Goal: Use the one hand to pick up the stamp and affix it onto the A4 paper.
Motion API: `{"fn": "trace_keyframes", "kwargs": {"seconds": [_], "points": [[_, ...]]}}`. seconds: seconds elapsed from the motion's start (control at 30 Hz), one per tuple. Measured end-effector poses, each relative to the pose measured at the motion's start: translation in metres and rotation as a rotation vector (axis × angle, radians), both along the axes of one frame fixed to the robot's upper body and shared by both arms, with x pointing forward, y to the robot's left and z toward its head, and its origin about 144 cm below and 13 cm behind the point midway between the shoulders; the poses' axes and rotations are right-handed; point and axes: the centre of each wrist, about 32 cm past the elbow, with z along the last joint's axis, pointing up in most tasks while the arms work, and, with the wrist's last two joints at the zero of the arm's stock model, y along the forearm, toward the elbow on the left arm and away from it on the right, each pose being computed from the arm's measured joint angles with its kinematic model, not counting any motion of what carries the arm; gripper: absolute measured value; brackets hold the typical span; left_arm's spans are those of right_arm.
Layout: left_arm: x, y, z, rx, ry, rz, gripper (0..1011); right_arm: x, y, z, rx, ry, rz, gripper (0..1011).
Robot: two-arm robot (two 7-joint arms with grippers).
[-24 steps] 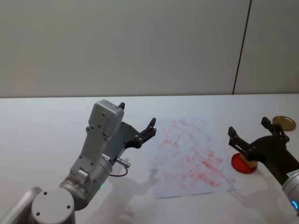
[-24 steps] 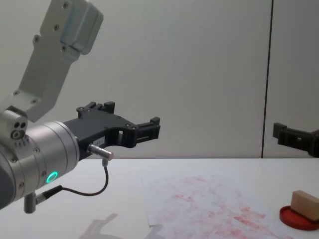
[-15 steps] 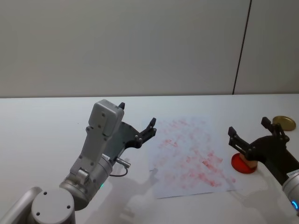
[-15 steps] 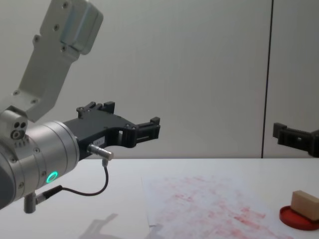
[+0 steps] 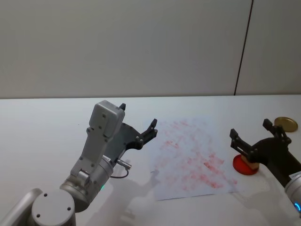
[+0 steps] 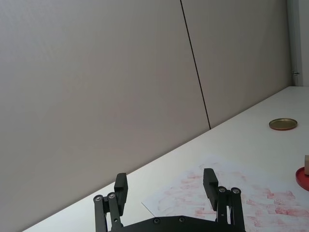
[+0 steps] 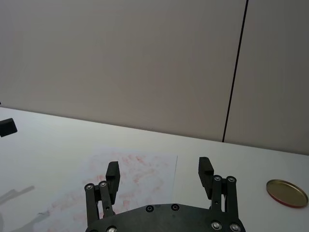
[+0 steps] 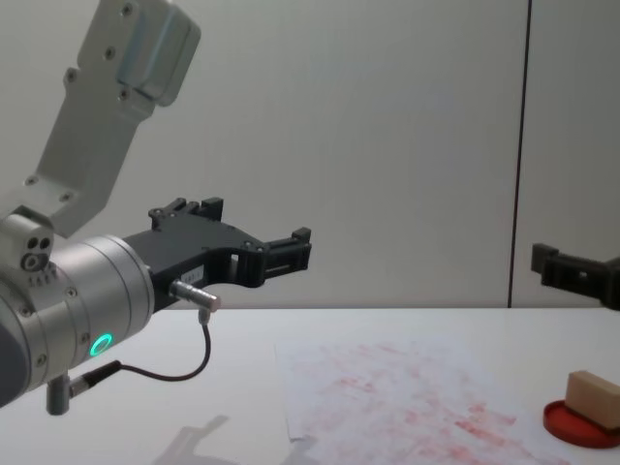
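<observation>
Right gripper (image 5: 249,128): this is your working tool. Its fingers (image 7: 112,173) are spread wide with nothing between them. It hangs in the air near the table's right edge, over the stamp and clear of it.
Stamp (image 8: 594,399): a tan wooden block resting on the red ink pad (image 8: 579,426). In the head view you see it partly hidden behind the right gripper.
Ink pad, place: a flat round disc lying on the table (image 5: 47,122), just beside the paper's right edge.
Paper (image 5: 188,157): a white sheet lying flat on the table, right of centre, covered with red-pink marks. Neither gripper touches it.
Left gripper (image 5: 138,114): its fingers are spread and empty. You have it held above the table just off the paper's left edge, pointing toward the far edge.
Brass lid (image 5: 286,124): small, flat and round, by the table's right edge, beyond the ink pad and well apart from the stamp.
</observation>
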Motion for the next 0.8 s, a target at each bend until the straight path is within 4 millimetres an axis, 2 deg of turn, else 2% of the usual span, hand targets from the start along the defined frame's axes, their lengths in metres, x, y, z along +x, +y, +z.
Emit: {"fn": "trace_keyframes", "kwargs": {"seconds": [0.8], "points": [[0.0, 0.0, 0.0, 0.0, 0.0, 0.0, 993, 0.023, -0.034, -0.022, -0.037, 0.139, 0.054, 1001]]}}
